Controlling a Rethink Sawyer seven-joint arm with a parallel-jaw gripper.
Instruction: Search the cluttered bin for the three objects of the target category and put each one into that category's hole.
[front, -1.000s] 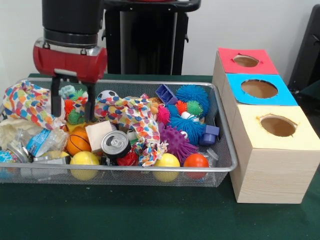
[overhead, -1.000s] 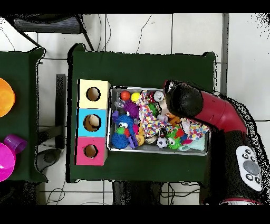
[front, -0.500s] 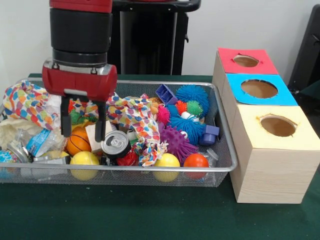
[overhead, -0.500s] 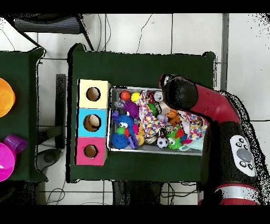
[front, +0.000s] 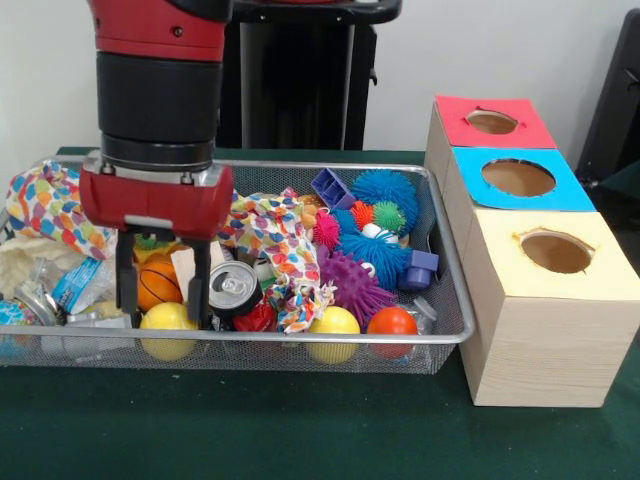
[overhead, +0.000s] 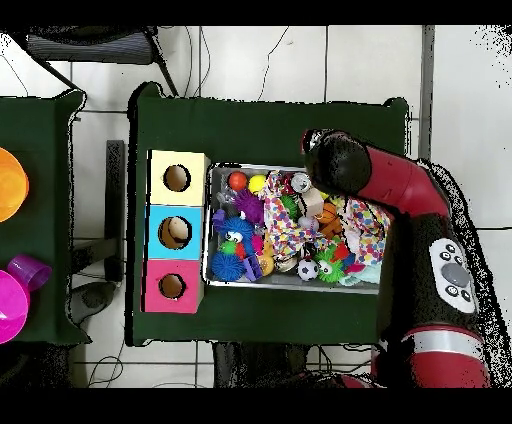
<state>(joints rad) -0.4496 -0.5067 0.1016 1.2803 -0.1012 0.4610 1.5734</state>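
Observation:
My gripper (front: 165, 295) is open and hovers above the near left part of the wire bin (front: 450, 300). Its fingers (front: 125, 290) are above a yellow ball (front: 168, 322) and an orange basketball-patterned ball (front: 155, 283), without closing on either. A soda can (front: 232, 285) lies just right of the fingers and a wooden block shows between them. Another yellow ball (front: 334, 322) and an orange-red ball (front: 391, 322) sit along the near wall. In the overhead view the arm's head (overhead: 335, 165) hides the gripper.
Spiky purple (front: 352, 280) and blue (front: 385, 190) balls, patterned cloth (front: 270, 230) and crumpled wrappers (front: 70, 285) fill the bin. Right of it stand three boxes with holes: red (front: 492, 122), blue (front: 518, 178), yellow (front: 556, 252). A soccer ball (overhead: 307, 268) shows overhead.
The gripper has moved from the back left of the bin toward its near wall and come down lower, staying open. The bin's contents have not visibly shifted.

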